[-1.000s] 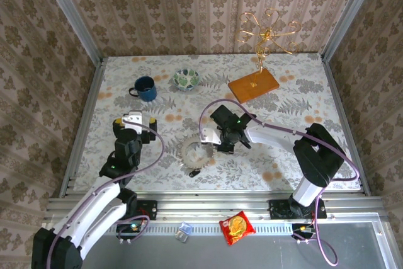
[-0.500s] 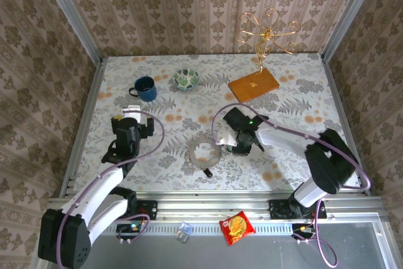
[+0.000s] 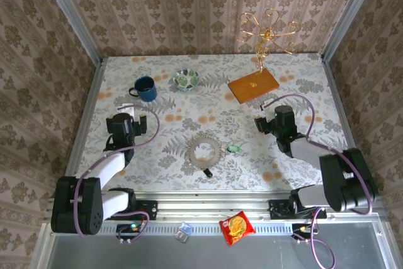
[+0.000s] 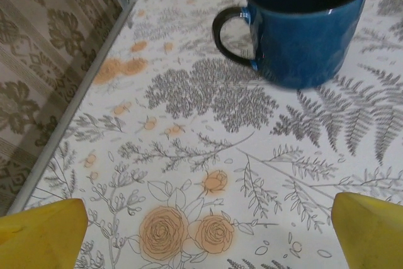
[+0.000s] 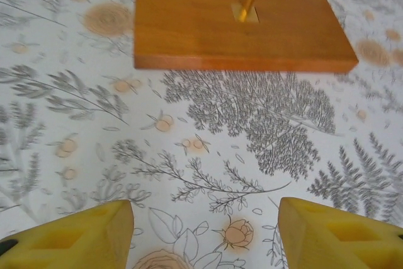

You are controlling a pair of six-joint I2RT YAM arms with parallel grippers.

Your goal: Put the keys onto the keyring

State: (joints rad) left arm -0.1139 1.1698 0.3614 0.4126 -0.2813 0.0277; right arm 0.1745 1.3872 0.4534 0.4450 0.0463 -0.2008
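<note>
While tiny green-headed key lies on floral-print worktop beside translucent ring, left end effector, right end effector both gape, blocky yellow pads apart.

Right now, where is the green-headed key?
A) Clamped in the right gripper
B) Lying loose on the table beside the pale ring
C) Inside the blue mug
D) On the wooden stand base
B: the green key lies on the table, just right of the pale ring and apart from it. The right gripper is open and empty.
</note>
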